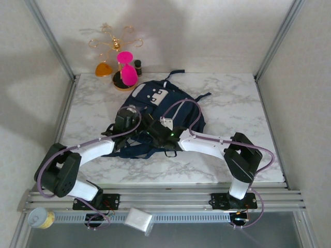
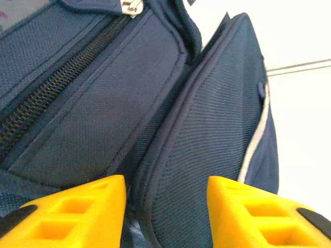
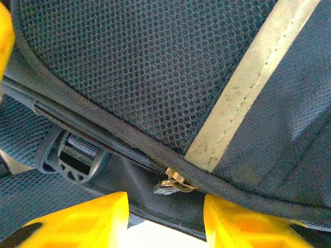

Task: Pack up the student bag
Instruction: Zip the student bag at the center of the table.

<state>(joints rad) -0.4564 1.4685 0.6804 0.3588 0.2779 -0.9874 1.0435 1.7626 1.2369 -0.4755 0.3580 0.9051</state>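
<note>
The student bag (image 1: 173, 101), a big navy backpack with pale patches near its top, lies in the middle of the marble table (image 1: 238, 108). Both arms reach in over its near end. My left gripper (image 1: 129, 118) hovers at the bag's left side. In its wrist view the yellow fingers (image 2: 93, 206) stand apart astride a padded seam of the bag (image 2: 207, 139), beside a closed zipper (image 2: 57, 85). My right gripper (image 1: 161, 130) is open at the bag's near edge. A metal zipper pull (image 3: 173, 183) hangs just beyond its fingertips, under a mesh panel with a pale stripe (image 3: 248, 82).
Behind the bag stand a pink hourglass (image 1: 125, 70), a gold wire stand (image 1: 114, 41), an orange piece (image 1: 103, 68) and a small dark bottle (image 1: 138, 64). A tin can (image 1: 40, 218) and a clear packet (image 1: 138, 220) sit on the near rail. A plastic strap buckle (image 3: 72, 160) lies by the right fingers.
</note>
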